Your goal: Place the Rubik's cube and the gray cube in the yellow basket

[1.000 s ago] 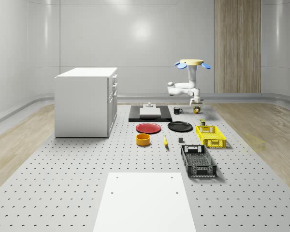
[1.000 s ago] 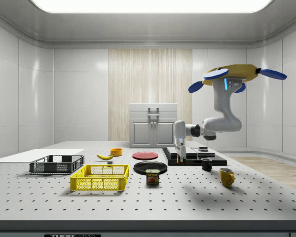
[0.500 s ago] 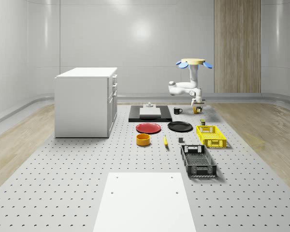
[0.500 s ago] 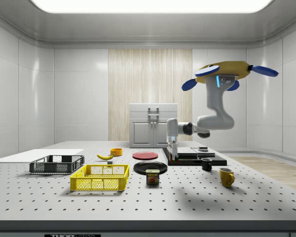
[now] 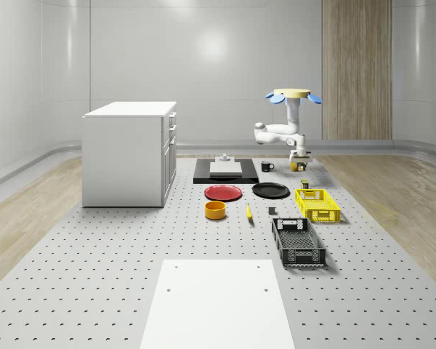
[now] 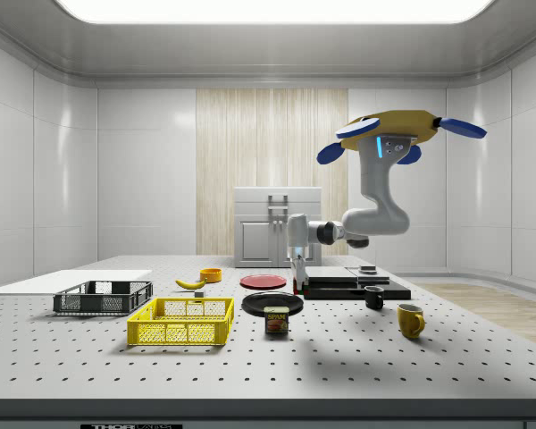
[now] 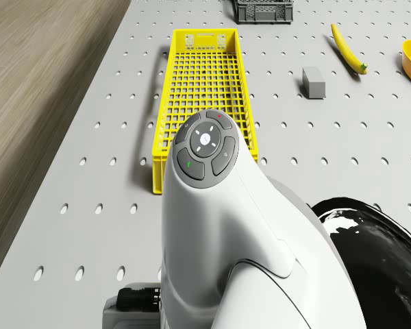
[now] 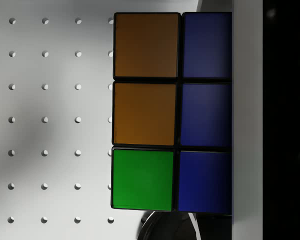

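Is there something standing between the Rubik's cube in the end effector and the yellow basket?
One low thing: the Spam can stands on the table between the end effector, which holds the Rubik's cube, and the yellow basket. The cube seems to hang slightly higher than the can. The drone hovers over the table.
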